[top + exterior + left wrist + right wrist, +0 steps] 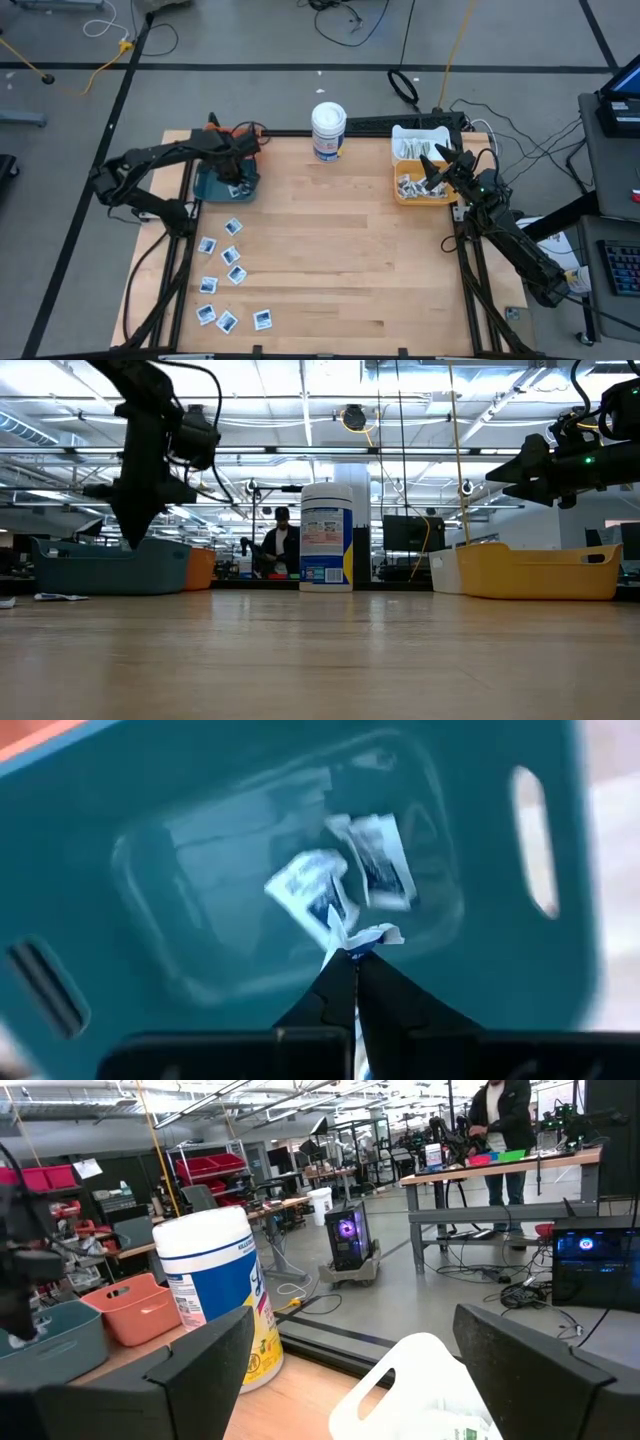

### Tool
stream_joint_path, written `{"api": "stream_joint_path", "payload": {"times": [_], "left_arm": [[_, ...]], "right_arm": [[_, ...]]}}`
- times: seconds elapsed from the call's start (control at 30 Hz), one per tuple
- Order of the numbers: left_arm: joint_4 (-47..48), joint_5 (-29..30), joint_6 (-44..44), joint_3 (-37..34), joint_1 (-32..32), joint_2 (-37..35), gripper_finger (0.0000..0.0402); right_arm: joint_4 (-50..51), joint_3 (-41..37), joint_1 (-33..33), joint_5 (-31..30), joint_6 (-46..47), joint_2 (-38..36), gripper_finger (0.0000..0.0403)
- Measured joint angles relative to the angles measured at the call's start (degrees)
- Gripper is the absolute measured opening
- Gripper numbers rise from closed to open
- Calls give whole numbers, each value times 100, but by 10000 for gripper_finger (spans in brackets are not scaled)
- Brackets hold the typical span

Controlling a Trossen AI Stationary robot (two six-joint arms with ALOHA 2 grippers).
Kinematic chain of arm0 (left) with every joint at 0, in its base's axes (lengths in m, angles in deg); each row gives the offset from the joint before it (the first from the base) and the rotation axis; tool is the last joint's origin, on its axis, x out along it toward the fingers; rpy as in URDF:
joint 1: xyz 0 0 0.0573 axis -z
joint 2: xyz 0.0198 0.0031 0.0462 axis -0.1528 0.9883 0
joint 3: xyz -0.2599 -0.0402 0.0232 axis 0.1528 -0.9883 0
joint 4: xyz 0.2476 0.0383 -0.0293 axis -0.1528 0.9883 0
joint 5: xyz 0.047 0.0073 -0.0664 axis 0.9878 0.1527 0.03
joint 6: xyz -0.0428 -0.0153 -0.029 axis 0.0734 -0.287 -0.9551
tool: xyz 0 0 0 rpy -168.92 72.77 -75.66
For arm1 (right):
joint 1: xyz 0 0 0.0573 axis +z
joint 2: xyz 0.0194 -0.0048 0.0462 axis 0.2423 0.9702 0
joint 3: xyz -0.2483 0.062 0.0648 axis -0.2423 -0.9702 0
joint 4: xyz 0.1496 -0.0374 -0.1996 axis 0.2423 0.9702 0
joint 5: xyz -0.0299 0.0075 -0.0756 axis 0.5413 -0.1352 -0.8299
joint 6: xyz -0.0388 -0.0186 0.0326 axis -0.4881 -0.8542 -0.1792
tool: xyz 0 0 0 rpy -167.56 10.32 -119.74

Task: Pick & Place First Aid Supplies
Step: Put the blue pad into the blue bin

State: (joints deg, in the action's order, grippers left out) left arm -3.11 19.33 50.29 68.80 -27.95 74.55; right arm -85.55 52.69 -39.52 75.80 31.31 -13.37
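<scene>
Eight sachets on table, two in teal bin.

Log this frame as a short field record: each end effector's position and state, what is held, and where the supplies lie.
left end effector: over the teal bin, shut on a white-and-blue sachet
teal bin contents: two sachets on its floor
right end effector: open, empty, above the yellow bin
yellow bin contents: wrapped strips
white bin: behind the yellow bin, also holding strips
loose sachets: scattered on the table's left front
white tub: upright, back centre
</scene>
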Motion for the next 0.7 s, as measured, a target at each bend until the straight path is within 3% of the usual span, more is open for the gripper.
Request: {"api": "stream_joint_path", "payload": {"times": [0.2,0.4,0.53,0.7], "left_arm": [[-811,91,-206,-593,1,3,2],[-1127,62,-320,-753,1,1,9],[-1149,104,-515,-742,1,1,52],[-1148,-37,-470,-742,1,1,136]], "right_arm": [[0,0,2,0,0,1,337],[0,-2,2,1,0,1,337],[0,0,1,2,-2,0,337],[0,-1,0,1,-1,0,337]]}}
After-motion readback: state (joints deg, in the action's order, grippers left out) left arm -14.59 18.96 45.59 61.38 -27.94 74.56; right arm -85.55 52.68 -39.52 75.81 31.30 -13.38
